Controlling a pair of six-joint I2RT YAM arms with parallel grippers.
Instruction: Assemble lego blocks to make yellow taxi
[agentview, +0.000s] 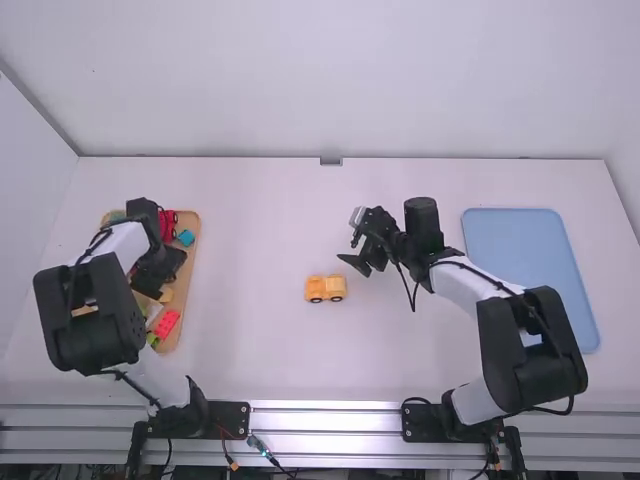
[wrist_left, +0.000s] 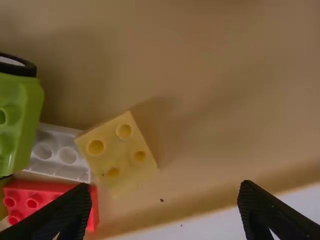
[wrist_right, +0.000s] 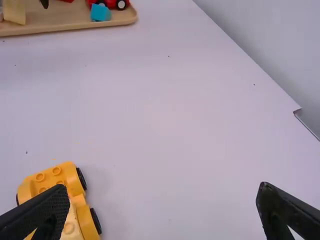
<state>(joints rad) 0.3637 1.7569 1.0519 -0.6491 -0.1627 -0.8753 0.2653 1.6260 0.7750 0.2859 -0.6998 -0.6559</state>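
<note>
My left gripper is low over the wooden tray in the high view. In the left wrist view that gripper is open, a yellow four-stud block lying just beyond its fingers, touching a white brick. The orange-yellow car stands on its wheels mid-table. My right gripper is beyond the car and slightly right of it, above the table. From the right wrist, this gripper is open and holds nothing; the car is partly behind one finger.
The wooden tray at the left also holds a green wheeled piece, a red brick, a red car and a blue block. A light-blue tray lies at the right, partly under the right arm.
</note>
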